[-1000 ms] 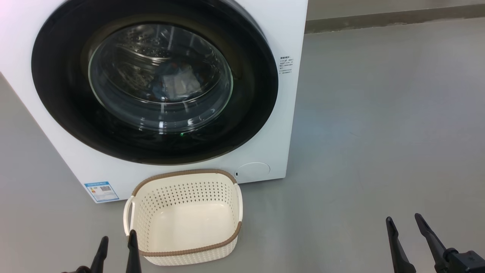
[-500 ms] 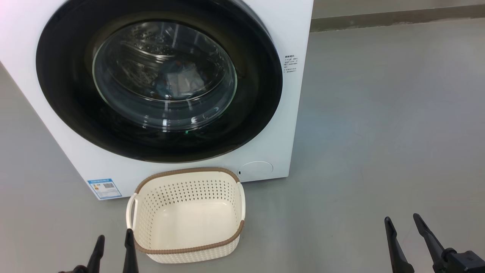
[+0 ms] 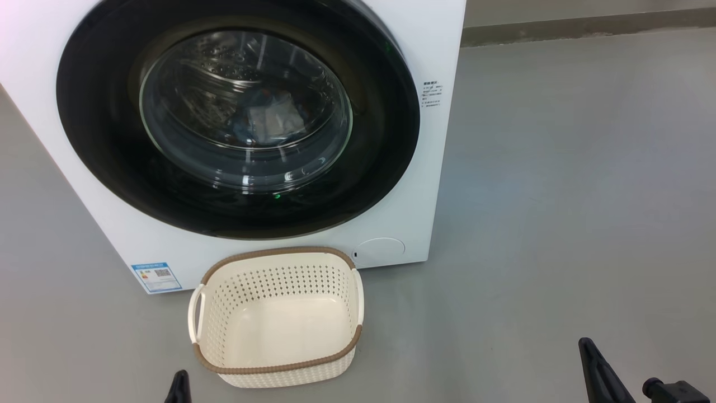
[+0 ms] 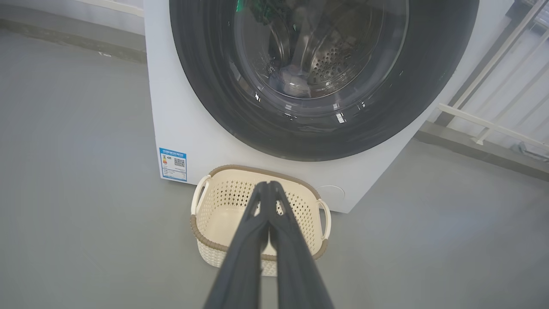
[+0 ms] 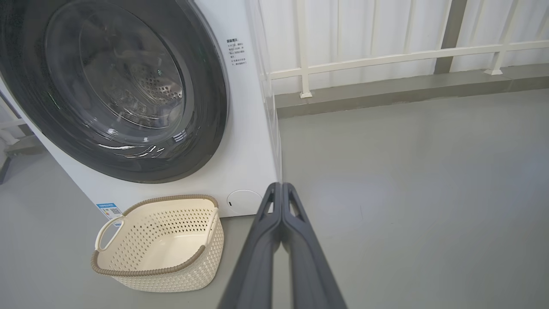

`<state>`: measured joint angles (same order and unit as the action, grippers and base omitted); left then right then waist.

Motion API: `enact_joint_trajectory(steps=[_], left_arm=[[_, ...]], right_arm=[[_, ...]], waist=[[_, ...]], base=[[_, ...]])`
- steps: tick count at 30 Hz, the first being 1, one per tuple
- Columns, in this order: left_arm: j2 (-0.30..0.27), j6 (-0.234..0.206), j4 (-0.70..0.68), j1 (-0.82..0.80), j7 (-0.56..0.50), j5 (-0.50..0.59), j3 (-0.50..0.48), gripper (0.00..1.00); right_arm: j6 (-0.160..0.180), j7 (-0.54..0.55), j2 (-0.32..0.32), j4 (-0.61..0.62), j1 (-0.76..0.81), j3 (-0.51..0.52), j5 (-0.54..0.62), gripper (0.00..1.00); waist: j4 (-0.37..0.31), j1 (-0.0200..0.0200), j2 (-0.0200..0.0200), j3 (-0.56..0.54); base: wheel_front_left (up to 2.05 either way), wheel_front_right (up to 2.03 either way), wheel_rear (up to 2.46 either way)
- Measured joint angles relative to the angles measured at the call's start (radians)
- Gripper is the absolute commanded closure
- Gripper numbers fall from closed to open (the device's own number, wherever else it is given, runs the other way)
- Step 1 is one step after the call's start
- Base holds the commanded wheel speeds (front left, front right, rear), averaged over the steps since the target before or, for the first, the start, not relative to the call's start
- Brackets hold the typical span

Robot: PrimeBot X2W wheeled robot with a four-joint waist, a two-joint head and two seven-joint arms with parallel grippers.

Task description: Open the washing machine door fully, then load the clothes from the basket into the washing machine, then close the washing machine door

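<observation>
**Grippers.** The left gripper (image 4: pixel 268 185) has its fingers pressed together at the tips and holds nothing. It hangs clear of the basket (image 3: pixel 279 277), off the basket's near left corner. The right gripper (image 5: pixel 282 185) is likewise closed and empty, well to the right of the basket above the floor (image 3: pixel 559 196).

**Basket.** It stands upright, mouth up, just in front of the machine (image 3: pixel 439 168). Its long axis runs parallel to the machine's front, with a handle at each short end. Its bare cream bottom is exposed.

**Door.** The door (image 3: pixel 100 140) lies flush against the machine's front, behind the basket, with its glass facing the robot.

**Clothes.** The head view shows the clothes (image 4: pixel 294 83) as a blue-and-white bundle low in the drum, behind the glass.

**Surroundings.** A blue label (image 3: pixel 156 277) sits behind the basket's left handle. The right wrist view shows a white railing (image 5: pixel 386 58) beyond the machine.
</observation>
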<state>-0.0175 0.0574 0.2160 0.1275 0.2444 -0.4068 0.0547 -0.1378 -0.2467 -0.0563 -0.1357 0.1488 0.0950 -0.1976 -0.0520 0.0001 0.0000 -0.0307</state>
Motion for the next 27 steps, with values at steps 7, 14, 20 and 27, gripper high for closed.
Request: enact_joint_trajectory(steps=[7,14,20,27], left_arm=[[0.0,0.001,0.001,-0.001,-0.022,-0.068,-0.005,1.0],[0.0,0.005,0.003,-0.004,-0.043,-0.135,-0.012,1.0],[-0.001,0.009,0.006,-0.012,-0.06,-0.195,-0.019,1.0],[-0.001,0.011,0.009,-0.027,-0.079,-0.262,-0.027,1.0]], right_arm=[[0.0,0.018,0.0,-0.006,-0.001,0.0,-0.074,1.0],[0.0,0.036,0.0,-0.013,-0.004,0.0,-0.164,1.0],[0.0,0.053,0.0,-0.021,-0.007,0.0,-0.236,1.0],[0.0,0.071,0.0,-0.028,-0.029,0.001,-0.313,1.0]], waist=[[0.003,0.0002,0.0,0.002],[0.006,0.0002,0.0,0.005],[0.009,0.0001,0.0,0.006],[0.012,0.0001,0.0,0.008]], base=[[0.0,0.0,0.0],[0.0,0.0,0.0],[0.0,0.0,0.0],[0.0,0.0,0.0]])
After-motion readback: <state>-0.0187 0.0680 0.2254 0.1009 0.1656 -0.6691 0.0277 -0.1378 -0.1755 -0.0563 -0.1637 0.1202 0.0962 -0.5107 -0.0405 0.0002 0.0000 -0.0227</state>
